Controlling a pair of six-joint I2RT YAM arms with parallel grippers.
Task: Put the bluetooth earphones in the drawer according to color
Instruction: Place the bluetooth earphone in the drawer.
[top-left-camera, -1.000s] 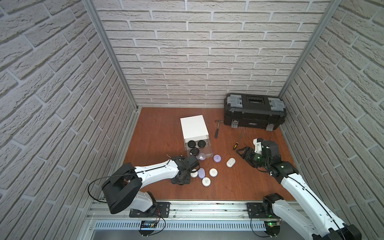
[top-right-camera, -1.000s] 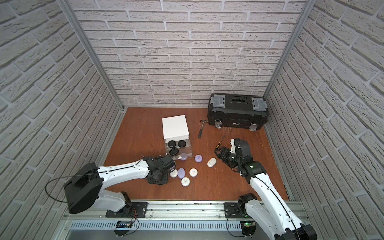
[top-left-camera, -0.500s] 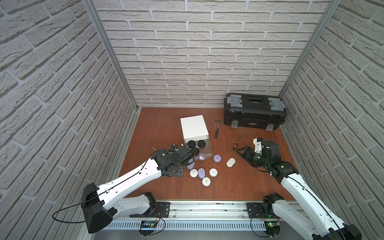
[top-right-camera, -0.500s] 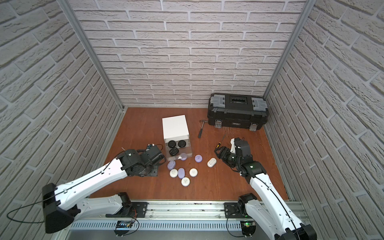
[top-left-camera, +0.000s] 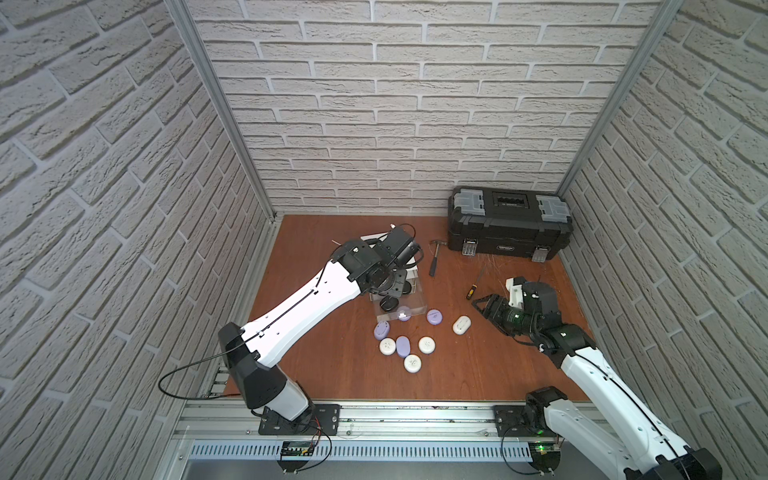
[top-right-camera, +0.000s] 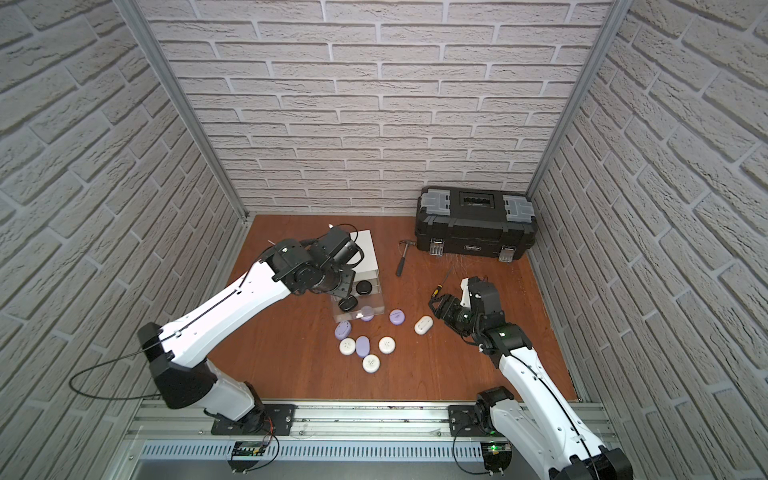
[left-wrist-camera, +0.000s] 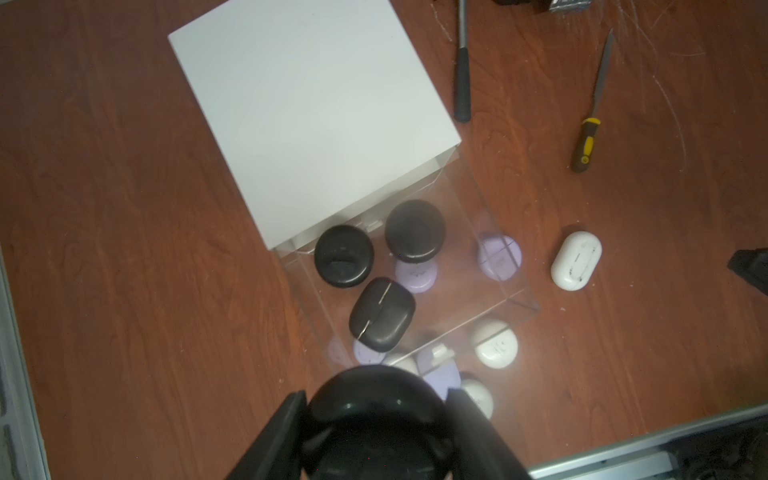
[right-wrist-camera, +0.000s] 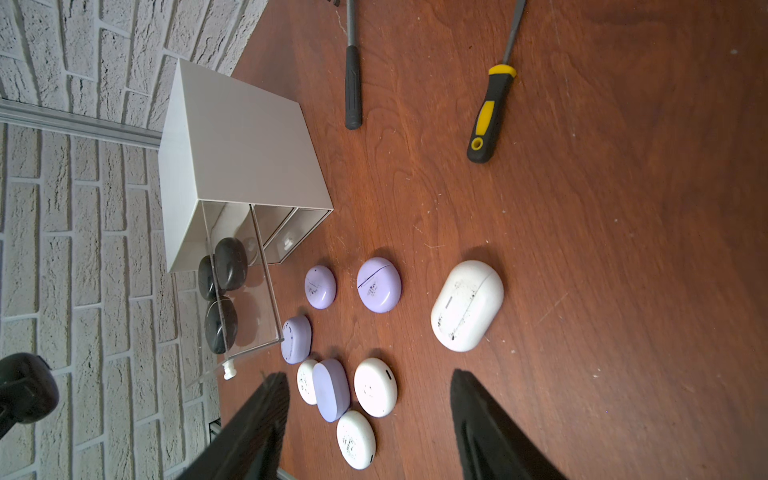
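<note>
1. left gripper (left-wrist-camera: 376, 395) is clamped on a round black case (left-wrist-camera: 374, 419), with a jaw against each side of it.
2. The held case hangs above the front end of the top drawer (left-wrist-camera: 513, 297), which is pulled out of the cabinet (left-wrist-camera: 307, 112).
3. Three black cases (left-wrist-camera: 344, 255) lie inside that drawer, lower than the held one and closer to the cabinet body.
4. right gripper (right-wrist-camera: 365, 374) has its jaws spread with nothing between them. It sits low over the table and faces the cabinet front.
5. An oblong white case (right-wrist-camera: 467, 305) is the nearest case to the right gripper. It is clear of the tips and lies between the gripper and the cabinet.
6. Four lavender cases (right-wrist-camera: 379, 284) and three round white cases (right-wrist-camera: 375, 386) lie on the table in front of the cabinet, bunched around the drawer's front end. One lavender case touches a white one.
7. Only the left wrist view shows the grip itself; in both top views the arm's own wrist covers it.
8. The left wrist view also shows lavender cases through the drawer's clear floor.
9. Only the right wrist view shows the cabinet face, where the two lower drawers are pushed in.
10. The top views add the toolbox (top-left-camera: 509, 226) behind and to one side of the cabinet. The hammer (top-left-camera: 434, 257) lies between the two, and the screwdriver (top-left-camera: 476, 286) is just beside the right gripper.
</note>
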